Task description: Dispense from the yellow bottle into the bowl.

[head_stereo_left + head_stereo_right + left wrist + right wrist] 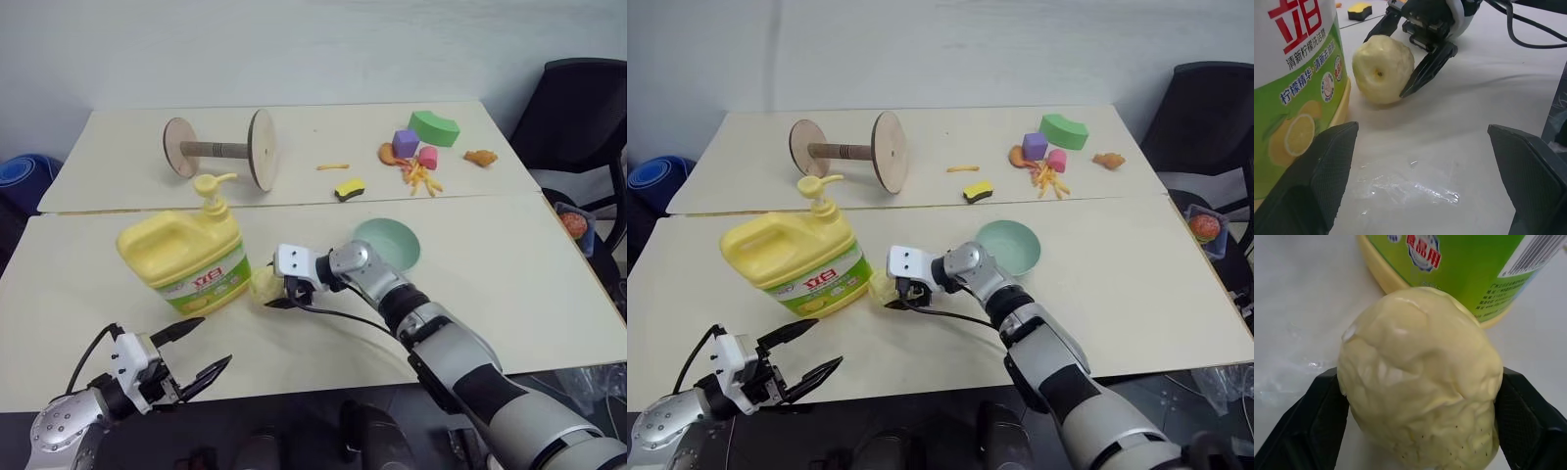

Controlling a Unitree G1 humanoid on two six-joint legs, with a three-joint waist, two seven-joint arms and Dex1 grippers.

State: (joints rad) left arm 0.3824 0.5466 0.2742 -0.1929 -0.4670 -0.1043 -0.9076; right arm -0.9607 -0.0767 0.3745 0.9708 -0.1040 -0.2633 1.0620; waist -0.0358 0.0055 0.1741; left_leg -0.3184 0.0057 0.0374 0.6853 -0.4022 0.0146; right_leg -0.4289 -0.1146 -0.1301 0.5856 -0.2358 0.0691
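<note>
Bracketing the pale lump (pixel 1420 377) with right fingers (pixel 1303 426) not yet clamped, left fingers (pixel 1312 176) released, yellow bottle (pixel 186 257) just beyond, bowl (pixel 388 243) behind the wrist: squeeze gently, clear it aside.

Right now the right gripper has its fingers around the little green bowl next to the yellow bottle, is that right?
Not quite. The right gripper has its fingers on either side of a pale yellow lump, not the bowl. The bowl sits untouched behind that arm. The lump does lie next to the yellow bottle; the right wrist view shows it best.
</note>
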